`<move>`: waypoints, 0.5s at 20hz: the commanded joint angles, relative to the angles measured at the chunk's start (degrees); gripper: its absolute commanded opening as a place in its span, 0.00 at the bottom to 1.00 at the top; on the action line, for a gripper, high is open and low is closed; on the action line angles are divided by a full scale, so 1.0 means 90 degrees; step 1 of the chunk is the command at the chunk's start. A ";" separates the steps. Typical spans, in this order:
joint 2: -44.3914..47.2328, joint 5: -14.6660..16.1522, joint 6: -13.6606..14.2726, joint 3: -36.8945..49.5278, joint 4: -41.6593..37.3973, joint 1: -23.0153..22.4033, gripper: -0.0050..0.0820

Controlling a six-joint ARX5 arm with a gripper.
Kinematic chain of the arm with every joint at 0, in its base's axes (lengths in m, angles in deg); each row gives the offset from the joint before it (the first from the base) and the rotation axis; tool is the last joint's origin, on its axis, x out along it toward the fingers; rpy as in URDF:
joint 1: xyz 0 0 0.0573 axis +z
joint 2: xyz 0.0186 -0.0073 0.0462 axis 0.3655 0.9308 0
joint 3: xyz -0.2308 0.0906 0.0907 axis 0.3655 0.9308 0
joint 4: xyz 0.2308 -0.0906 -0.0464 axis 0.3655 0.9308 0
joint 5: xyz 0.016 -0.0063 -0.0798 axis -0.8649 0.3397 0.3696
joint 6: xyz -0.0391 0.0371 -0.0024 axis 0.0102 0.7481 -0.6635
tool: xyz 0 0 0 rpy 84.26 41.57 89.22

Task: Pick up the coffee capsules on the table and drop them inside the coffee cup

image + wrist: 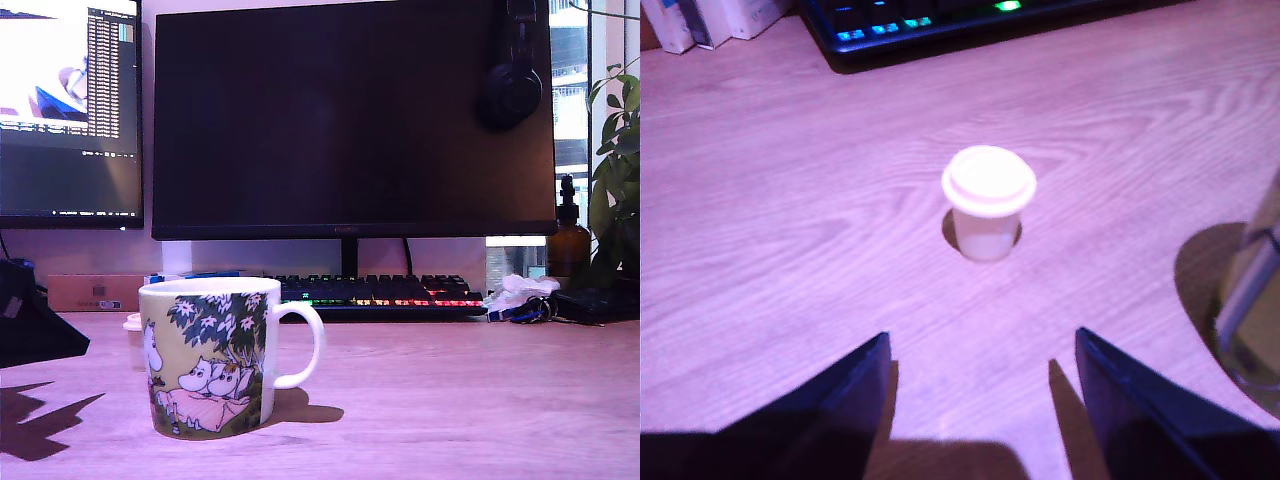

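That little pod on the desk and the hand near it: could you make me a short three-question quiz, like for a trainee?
1. True or false: the hand is gripping the whitish capsule.
2. The capsule stands: A) rim up, B) on its side, C) inside the mug.
3. What lit object lies behind the capsule on the table?

Key: 1 false, its fingers are spread, short of the capsule. 2 A. 3 the keyboard.

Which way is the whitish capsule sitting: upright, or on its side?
Upright, wide rim up: the whitish capsule stands on the table, tapered body beneath its rim, untouched ahead of the open tool.
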 commanded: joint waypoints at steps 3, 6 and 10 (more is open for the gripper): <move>0.0437 0.0146 0.0170 0.0066 -0.0588 0.0041 0.67; 0.0811 0.0357 0.0347 -0.0109 -0.0656 0.0041 0.67; 0.1382 0.0425 0.0500 -0.0398 -0.0775 0.0041 0.67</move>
